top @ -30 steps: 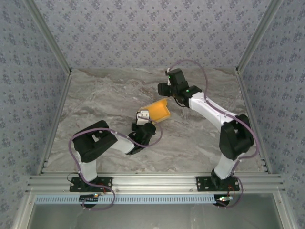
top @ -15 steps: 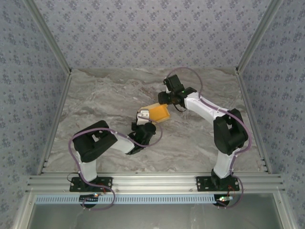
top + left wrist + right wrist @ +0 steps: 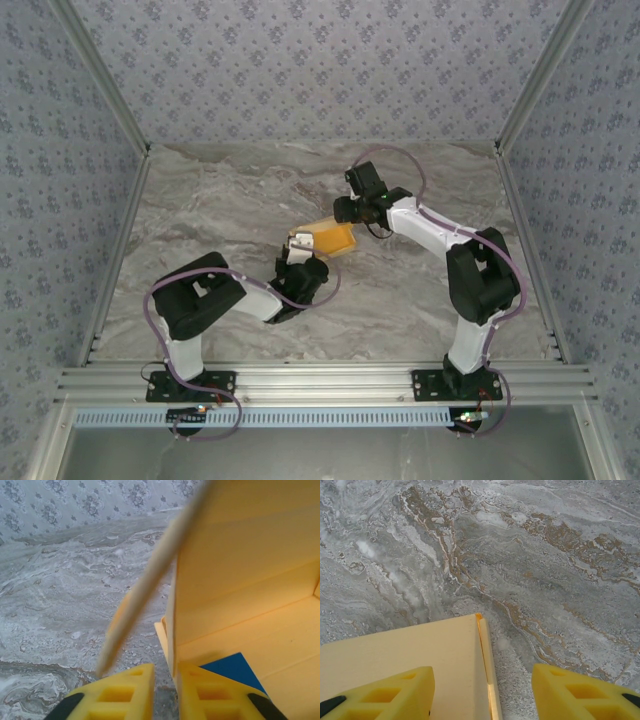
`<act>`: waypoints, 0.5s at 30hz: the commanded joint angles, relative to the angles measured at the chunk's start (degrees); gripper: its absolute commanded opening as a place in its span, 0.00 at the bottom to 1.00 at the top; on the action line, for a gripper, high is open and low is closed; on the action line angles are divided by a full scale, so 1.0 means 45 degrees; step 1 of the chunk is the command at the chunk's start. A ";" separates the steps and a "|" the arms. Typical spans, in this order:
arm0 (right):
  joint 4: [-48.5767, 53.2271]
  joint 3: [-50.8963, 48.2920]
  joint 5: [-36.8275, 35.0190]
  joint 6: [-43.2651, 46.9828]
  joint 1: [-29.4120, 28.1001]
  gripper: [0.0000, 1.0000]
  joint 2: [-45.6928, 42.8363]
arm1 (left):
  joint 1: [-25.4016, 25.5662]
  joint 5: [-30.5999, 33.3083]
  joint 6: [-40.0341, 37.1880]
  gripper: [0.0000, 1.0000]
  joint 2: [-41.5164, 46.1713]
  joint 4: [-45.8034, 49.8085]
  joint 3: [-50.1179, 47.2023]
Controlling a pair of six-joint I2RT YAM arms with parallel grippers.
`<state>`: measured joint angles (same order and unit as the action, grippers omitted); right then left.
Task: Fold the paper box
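Half-open right claw (image 3: 480, 674) (astride paper box (image 3: 405, 650) edge)

Left arm (image 3: 200, 300) is folded low with its elbow out left, and the left gripper (image 3: 166, 672) points forward, fingers only a sliver apart. Right arm (image 3: 440, 235) stretches forward and inward, right gripper (image 3: 482, 672) tipped down with fingers half open.
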<state>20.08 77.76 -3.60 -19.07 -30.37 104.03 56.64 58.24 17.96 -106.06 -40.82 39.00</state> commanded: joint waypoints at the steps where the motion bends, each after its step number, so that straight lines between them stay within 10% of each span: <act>1: 0.0421 -0.0209 0.0114 -0.0166 0.0030 0.55 -0.0110 | 0.0103 -0.0166 0.0460 0.24 0.0809 0.0770 -0.0131; 15: 0.0451 -0.0116 -0.0055 -0.0098 0.0032 0.55 -0.0127 | 0.0225 -0.2158 0.1866 0.53 0.4702 0.3946 -0.1581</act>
<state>19.94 77.76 -3.62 -19.05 -30.35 104.03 57.39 51.77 23.88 -89.69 -28.73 33.47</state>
